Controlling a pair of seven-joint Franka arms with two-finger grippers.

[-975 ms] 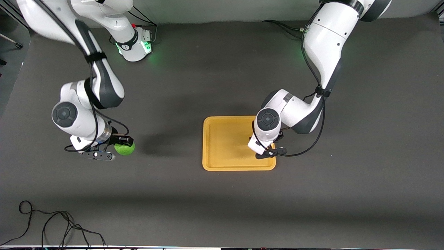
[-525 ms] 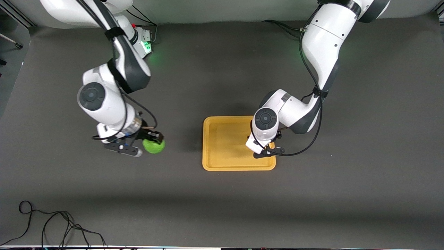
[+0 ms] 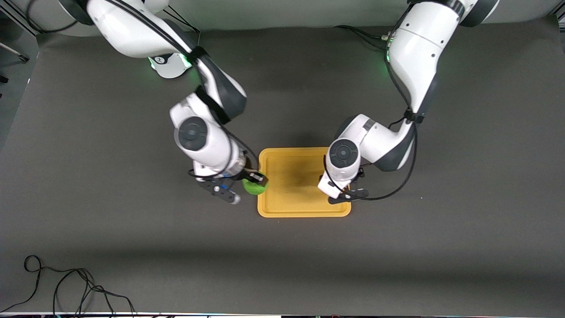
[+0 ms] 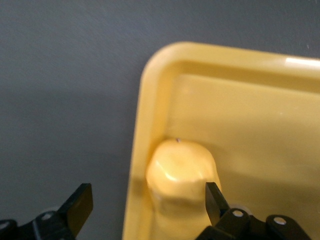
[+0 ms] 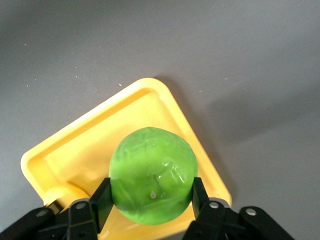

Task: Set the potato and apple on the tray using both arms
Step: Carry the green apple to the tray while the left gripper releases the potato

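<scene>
Dark grey matting covers the whole table [image 3: 282, 247], and both arms reach down to its middle. Toward the front camera's edge, at the right arm's end, a loose black cable [image 3: 66, 287] lies coiled on the mat.

Largest of the task's things is the tray [image 3: 287, 207], a flat orange-yellow rectangle with rounded corners and a low rim, lying at the table's centre with its sides square to the table edges.

At the tray's edge toward the right arm's end, the right gripper [image 3: 251, 184] hangs in the air with its fingers clenched on either side of the apple [image 3: 255, 187]. The right wrist view shows the apple [image 5: 152, 181] as a round green ball pinched between the two black fingers [image 5: 101, 200], clear of the surface, with a tray corner [image 5: 150, 87] under it. Being round, it has no long axis to speak of.

Over the tray's corner toward the left arm's end, nearest the front camera, sits the left gripper [image 3: 342, 191]. Its fingers [image 4: 80, 202] are spread apart and released, one over the mat outside the rim, the other [image 4: 214, 197] beside the potato [image 4: 181, 175]. The potato rests on the tray floor against the rim, close to the corner, its long axis running roughly along that rim. In the front view the arm hides it.
</scene>
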